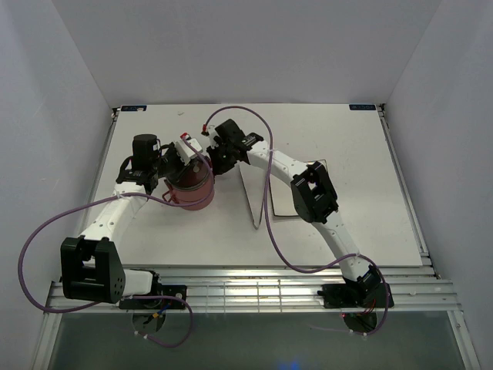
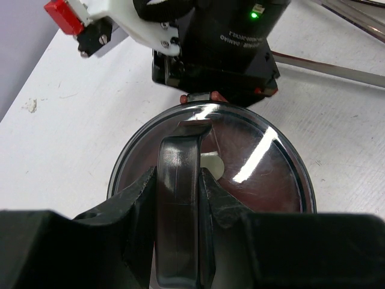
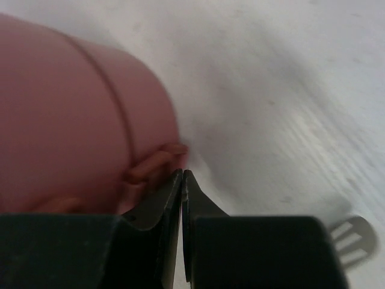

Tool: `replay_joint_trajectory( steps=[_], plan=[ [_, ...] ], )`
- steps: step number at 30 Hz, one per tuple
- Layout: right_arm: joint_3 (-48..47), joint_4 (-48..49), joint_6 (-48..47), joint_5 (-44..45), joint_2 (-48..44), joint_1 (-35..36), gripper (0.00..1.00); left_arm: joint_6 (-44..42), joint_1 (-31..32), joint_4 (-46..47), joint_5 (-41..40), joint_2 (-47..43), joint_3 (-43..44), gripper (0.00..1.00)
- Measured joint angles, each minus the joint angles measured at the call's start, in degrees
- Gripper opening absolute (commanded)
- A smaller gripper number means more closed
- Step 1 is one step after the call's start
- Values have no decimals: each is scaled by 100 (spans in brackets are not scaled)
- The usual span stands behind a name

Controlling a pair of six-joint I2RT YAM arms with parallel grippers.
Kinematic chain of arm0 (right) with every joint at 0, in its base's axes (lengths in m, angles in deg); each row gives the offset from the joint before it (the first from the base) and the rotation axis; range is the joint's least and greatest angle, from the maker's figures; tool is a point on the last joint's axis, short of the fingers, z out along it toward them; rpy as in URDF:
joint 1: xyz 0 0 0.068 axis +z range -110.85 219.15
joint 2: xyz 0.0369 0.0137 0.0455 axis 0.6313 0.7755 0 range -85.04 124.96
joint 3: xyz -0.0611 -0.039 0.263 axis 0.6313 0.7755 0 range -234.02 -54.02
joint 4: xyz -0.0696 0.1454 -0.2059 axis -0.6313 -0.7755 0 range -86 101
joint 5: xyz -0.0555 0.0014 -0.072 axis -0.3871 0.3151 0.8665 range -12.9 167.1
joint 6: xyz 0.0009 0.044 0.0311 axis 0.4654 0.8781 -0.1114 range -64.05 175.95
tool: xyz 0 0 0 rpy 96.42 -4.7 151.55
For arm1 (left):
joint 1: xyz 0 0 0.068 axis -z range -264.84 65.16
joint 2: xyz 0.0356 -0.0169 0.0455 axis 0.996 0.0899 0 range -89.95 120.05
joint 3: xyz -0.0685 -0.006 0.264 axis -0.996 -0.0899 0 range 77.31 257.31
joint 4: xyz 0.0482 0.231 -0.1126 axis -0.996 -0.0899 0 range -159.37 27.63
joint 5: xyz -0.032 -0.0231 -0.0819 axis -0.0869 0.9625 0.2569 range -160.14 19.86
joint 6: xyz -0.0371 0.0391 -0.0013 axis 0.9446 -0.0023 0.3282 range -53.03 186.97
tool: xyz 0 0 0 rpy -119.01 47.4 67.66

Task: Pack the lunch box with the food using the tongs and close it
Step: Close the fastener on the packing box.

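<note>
The lunch box (image 1: 192,191) stands stacked and dusty-red left of the table's middle, with its glossy grey top cover (image 2: 258,180) on. My left gripper (image 2: 177,176) hangs over it, shut on the dark arched handle (image 2: 177,205) of that cover. At the box's right side, my right gripper (image 3: 181,173) is shut with nothing between its fingers. Its tips rest against a red clasp (image 3: 153,167) on the box wall (image 3: 66,120). The tongs (image 1: 250,196) lie flat on the table to the right of the box. The food is out of view.
A white square plate (image 1: 296,193) lies right of the tongs, partly under the right arm. The right gripper's black body (image 2: 216,48) fills the top of the left wrist view. A slotted tip of the tongs (image 3: 355,236) lies near the right fingers.
</note>
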Motion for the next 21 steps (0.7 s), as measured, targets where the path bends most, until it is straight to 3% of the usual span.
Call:
replay_joint_trajectory(
  steps=[2,8,17,20,21],
  plan=[
    [175,208,-17,-435,-44,24,8,2,0,0,4,2,0,0],
    [1956,1401,260,-1641,-721,-122,8,2,-2,20,9,-2,-28,0],
    [2234,1493,374,-1871,-857,-105,8,2,0,52,-24,-42,-55,0],
    [2409,1582,372,-1757,-1032,-168,8,46,35,55,-107,-72,-61,32],
    [2564,1596,363,-1703,-1176,-179,8,68,48,52,-140,-87,-61,94]
  ],
)
